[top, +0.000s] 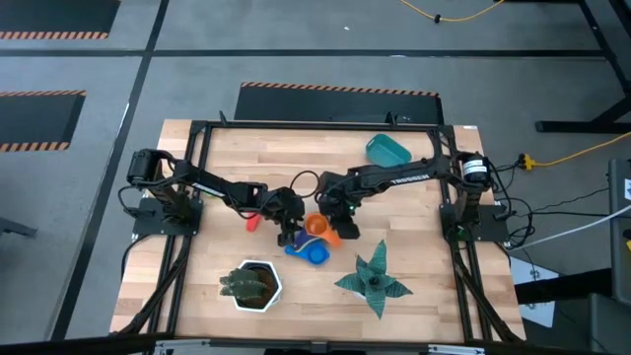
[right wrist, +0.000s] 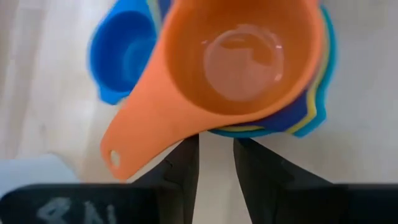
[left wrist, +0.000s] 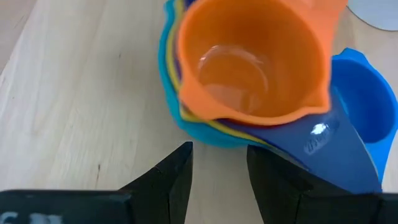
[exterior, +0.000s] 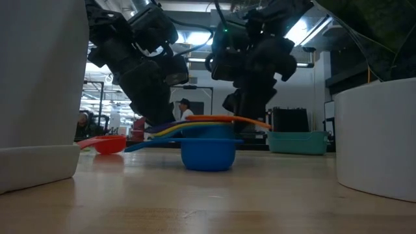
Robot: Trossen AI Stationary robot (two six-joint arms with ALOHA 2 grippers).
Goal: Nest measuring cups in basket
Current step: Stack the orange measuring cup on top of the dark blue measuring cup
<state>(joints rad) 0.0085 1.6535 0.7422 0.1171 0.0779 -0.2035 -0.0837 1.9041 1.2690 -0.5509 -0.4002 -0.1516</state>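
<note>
You had the cup stack (top: 317,229), orange on top, at mid-table, well apart from the basket (top: 387,150). Both the left gripper (left wrist: 219,167) and right gripper (right wrist: 216,163) hovered beside it, fingers slightly parted, empty. Light, slick plastic; I'd pinch the fanned handles.

White hexagonal pot (top: 252,286) lower left, green star-shaped plant (top: 374,281) lower right, both on wood surface (top: 414,222).
</note>
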